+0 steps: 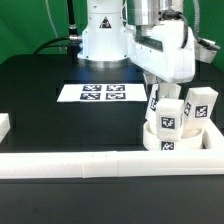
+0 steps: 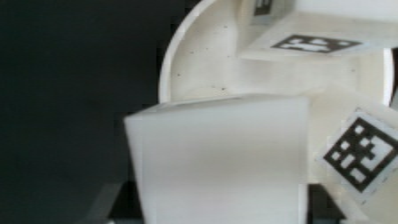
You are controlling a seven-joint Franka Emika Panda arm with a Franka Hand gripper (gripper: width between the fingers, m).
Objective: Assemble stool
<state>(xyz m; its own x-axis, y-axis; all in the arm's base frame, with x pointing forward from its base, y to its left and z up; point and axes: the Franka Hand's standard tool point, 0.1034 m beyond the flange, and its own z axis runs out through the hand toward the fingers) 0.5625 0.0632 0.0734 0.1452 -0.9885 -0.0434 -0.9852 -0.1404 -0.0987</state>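
The white Franka arm reaches down over the far right of the black table (image 1: 40, 100), as the exterior view shows it. Its two-finger gripper (image 1: 160, 98) sits directly above the round, thick white plastic disc seat (image 1: 180, 138) of the stool. The seat lies on the table at the exterior view's right, close behind the long white rail (image 1: 110, 162) that runs along the near edge.

Three short, blocky white plastic legs with black-and-white square tags stand upright on the seat. The first leg (image 1: 158, 100) is at the gripper, its top hidden behind the wrist housing. The second leg (image 1: 169, 116) stands just in front of it, with a tag on its near face. The third leg (image 1: 201, 107) stands to the exterior view's right, apart from the gripper.

In the wrist view, a white block face (image 2: 214, 160) fills the lower centre, with dark finger parts visible on either side of it. The gripper appears to be closed around the first leg, but the finger contact is not clearly visible. The curved seat rim (image 2: 187, 50) and two tagged legs (image 2: 311, 45) (image 2: 365, 150) appear beyond.

The thin flat white marker board (image 1: 102, 93) lies on the table at centre, well apart from the seat.
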